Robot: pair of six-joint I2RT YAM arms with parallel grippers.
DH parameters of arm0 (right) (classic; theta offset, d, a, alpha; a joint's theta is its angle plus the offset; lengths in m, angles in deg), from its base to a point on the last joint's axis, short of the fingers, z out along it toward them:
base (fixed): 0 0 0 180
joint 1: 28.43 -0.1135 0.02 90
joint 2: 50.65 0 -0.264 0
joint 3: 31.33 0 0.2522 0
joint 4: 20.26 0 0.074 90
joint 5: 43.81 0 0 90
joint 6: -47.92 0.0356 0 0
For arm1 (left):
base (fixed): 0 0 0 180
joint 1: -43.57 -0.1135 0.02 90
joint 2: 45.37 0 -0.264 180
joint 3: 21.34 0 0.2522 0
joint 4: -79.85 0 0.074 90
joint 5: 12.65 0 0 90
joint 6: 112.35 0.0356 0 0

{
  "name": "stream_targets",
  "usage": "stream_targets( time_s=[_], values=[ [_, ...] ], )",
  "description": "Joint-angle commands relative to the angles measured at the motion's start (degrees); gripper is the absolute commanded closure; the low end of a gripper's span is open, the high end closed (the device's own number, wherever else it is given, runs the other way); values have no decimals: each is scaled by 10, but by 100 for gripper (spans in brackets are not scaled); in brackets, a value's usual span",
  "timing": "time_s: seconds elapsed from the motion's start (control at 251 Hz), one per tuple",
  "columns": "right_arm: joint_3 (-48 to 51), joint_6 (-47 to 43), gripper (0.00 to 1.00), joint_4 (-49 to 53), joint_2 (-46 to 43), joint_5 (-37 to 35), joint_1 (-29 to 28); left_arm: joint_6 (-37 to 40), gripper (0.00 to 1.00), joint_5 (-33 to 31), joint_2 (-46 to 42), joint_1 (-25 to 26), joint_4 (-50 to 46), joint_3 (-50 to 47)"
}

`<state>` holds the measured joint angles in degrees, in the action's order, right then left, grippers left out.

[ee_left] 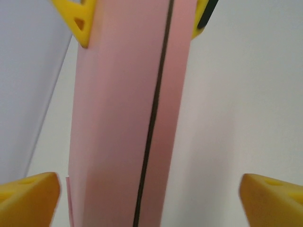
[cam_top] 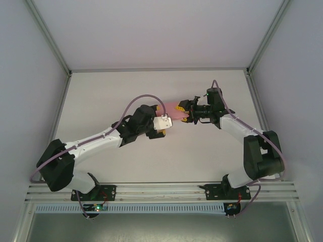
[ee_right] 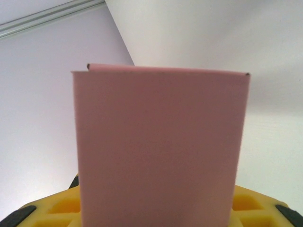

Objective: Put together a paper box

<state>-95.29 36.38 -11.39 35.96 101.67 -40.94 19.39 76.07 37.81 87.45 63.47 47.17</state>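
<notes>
Your right hand (cam_top: 184, 109) was clamped on the pink paper box (ee_right: 161, 142); your left hand (cam_top: 165, 121) was spread wide, straddling it.

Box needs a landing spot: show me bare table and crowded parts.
Free table: the far strip between the back wall and the paper box; the near middle, bordered by the left arm, the right arm and the front rail. Crowded centre: the right gripper holds the paper box by the left gripper.

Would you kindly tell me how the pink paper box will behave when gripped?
The paper box probably dents easily: its edges show thin folded card. It seems light yet fairly stiff, since the right hand holds it straight by one end.
</notes>
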Motion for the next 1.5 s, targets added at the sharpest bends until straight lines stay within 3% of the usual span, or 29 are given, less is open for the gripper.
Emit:
stream_targets(
  time_s=[0.0,0.116,0.275,0.331,0.423,0.627,0.674,0.81,0.894,0.986,1.054,1.145,1.217,1.329,1.497],
  values=[
    [2,27,76,2,-20,24,-3,21,21,-80,18,6,38,31],
    [13,28,76,-4,-27,26,-4,38,42,-96,24,6,68,21],
    [7,23,69,-8,-18,33,-4,25,58,-75,17,6,49,26],
    [6,23,53,-26,-17,32,-4,25,64,-71,10,6,46,23],
    [1,6,38,-68,-20,29,-3,14,69,-58,8,6,6,32],
    [2,-123,22,-50,-62,-36,15,-19,82,-6,-8,-2,-50,37],
    [5,-174,2,-30,-77,-49,25,-24,82,6,-11,-7,-72,42],
    [-5,-366,2,154,-135,-139,57,-38,83,39,-3,-28,-169,72],
    [9,-454,2,197,-187,-214,69,-45,83,69,12,-48,-236,93],
    [43,-536,2,158,-249,-252,71,-34,83,126,39,-68,-333,133],
    [88,-560,2,86,-294,-232,71,-8,82,177,63,-76,-406,166],
    [132,-615,2,5,-330,-166,63,-5,80,185,91,-76,-450,200],
    [109,-704,2,66,-333,-156,30,13,77,186,106,-77,-464,208],
    [68,-830,7,174,-311,-233,-60,26,77,203,130,-82,-477,222],
    [22,-884,19,235,-227,-314,-137,41,77,233,172,-97,-508,250]
  ],
)
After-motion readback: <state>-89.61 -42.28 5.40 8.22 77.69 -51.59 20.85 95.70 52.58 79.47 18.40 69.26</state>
